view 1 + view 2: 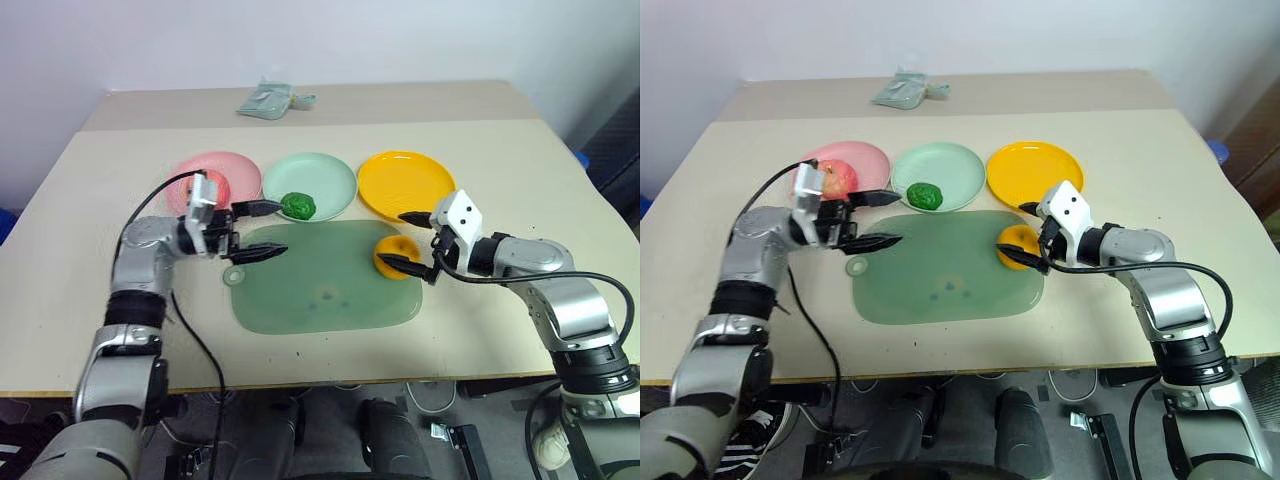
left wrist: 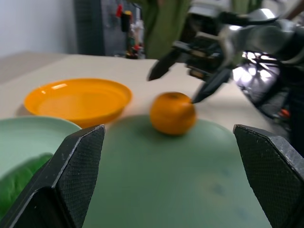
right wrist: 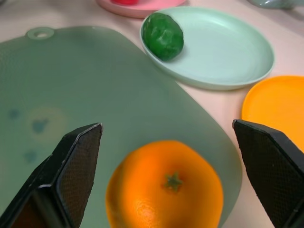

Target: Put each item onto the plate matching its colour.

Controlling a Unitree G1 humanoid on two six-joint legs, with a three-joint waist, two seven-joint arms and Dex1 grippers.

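The pink-red apple [image 1: 837, 178] lies on the pink plate [image 1: 222, 168]. On the near rim of the pale green plate [image 1: 318, 178] rests the dark green pepper [image 1: 297, 206]. The yellow-orange plate [image 1: 405, 183] holds nothing. The orange [image 1: 397, 257] sits on the right end of the pale-green cutting board [image 1: 320, 285]. My right gripper [image 1: 400, 240] is open, one finger on each side of the orange and not closed on it. My left gripper [image 1: 262, 230] is open and holds nothing; it hangs over the board's left end, pointing right, just in front of the pepper.
A crumpled grey-green thing [image 1: 265, 100] lies at the table's far edge, behind the plates. The three plates stand in a row behind the board. Bare tabletop [image 1: 500, 150] lies on either side and in front of the board.
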